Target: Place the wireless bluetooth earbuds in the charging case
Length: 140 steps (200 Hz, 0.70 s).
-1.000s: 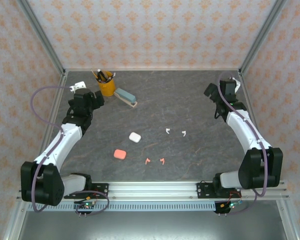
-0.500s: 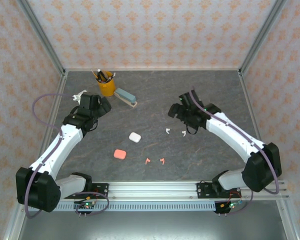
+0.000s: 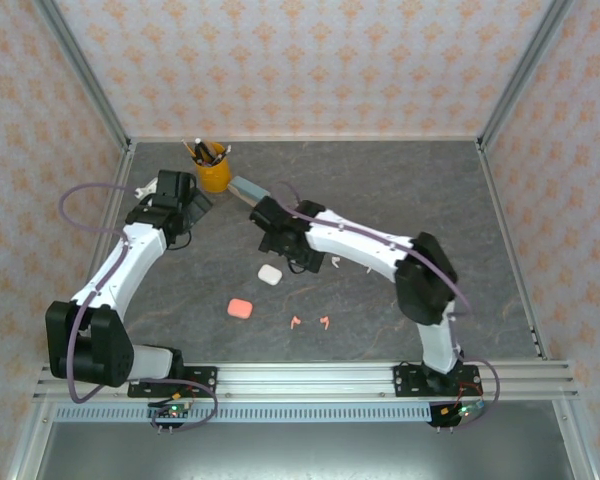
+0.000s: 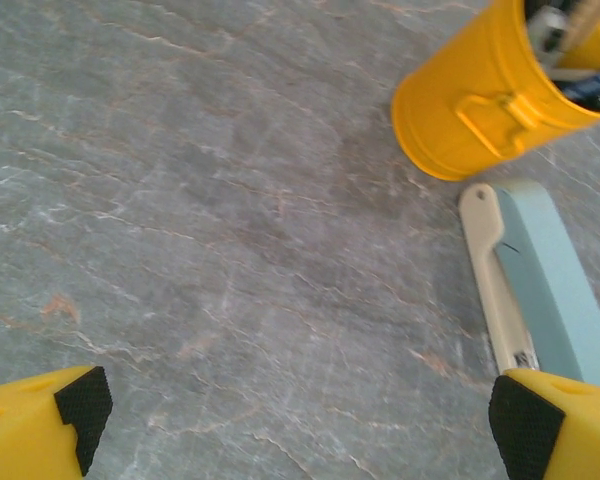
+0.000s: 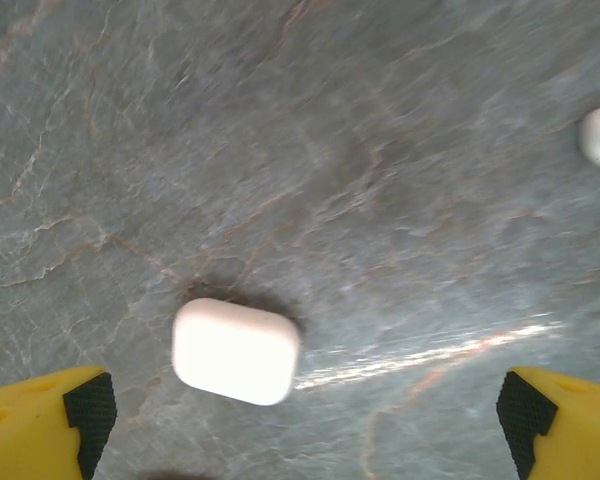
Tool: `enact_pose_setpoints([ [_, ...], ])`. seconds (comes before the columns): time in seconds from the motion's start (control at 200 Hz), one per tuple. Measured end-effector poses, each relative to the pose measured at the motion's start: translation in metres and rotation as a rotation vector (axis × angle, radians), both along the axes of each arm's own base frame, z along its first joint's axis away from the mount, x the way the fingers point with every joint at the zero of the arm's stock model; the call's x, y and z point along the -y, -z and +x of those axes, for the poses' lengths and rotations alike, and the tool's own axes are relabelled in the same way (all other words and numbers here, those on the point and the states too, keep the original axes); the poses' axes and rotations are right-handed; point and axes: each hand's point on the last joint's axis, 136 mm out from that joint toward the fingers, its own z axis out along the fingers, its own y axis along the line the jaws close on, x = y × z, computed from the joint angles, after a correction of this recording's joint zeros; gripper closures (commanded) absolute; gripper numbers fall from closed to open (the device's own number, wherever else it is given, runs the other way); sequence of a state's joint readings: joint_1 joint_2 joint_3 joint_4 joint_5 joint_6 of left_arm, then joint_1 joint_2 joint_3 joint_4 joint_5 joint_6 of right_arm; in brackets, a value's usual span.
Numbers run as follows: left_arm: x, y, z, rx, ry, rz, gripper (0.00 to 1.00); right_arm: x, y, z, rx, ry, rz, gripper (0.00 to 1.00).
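White charging case [image 5: 236, 350] just ahead of right gripper [image 5: 307, 412], jaws wide apart.
Long axis across, finger to finger, slightly tilted.

Open tabletop [image 3: 430, 200] around white case [image 5: 236, 350] — cup [image 4: 470, 110], stapler [image 4: 545, 290] block far-left.

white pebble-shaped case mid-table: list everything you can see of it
The white pebble-shaped charging case is a rounded rectangle with soft corners and looks like smooth, glossy plastic. No seam, hinge or raised lid shows, so it appears closed. It lies flat on the grey stone-look table, turned slightly askew, with a small shadow at its far edge. Nothing touches it: the right gripper hangs over it, open, with both fingers clear of the case.
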State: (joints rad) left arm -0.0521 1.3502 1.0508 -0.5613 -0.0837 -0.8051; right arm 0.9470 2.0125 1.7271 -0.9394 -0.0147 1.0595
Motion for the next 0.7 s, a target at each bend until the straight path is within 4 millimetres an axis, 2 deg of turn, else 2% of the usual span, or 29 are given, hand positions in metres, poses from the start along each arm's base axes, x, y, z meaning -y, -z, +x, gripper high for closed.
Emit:
enact_pose_setpoints([
  [0.07, -0.009, 0.003, -0.001, -0.01, -0.031, -0.007, 0.0, -0.016, 0.011, 0.0, -0.019, 0.002, -0.015, 0.0],
  [0.215, -0.013, 0.005, -0.001, -0.012, -0.044, -0.022, 0.0, -0.031, 0.03, -0.004, -0.06, 0.011, -0.057, 0.0],
  [0.47, -0.014, 0.006, -0.002, -0.013, -0.048, -0.029, 0.0, -0.032, 0.043, -0.006, -0.095, 0.027, -0.092, 0.02],
  [0.701, -0.017, 0.011, -0.004, -0.023, -0.055, -0.029, 0.0, -0.043, 0.053, -0.004, -0.112, 0.022, -0.083, 0.07],
])
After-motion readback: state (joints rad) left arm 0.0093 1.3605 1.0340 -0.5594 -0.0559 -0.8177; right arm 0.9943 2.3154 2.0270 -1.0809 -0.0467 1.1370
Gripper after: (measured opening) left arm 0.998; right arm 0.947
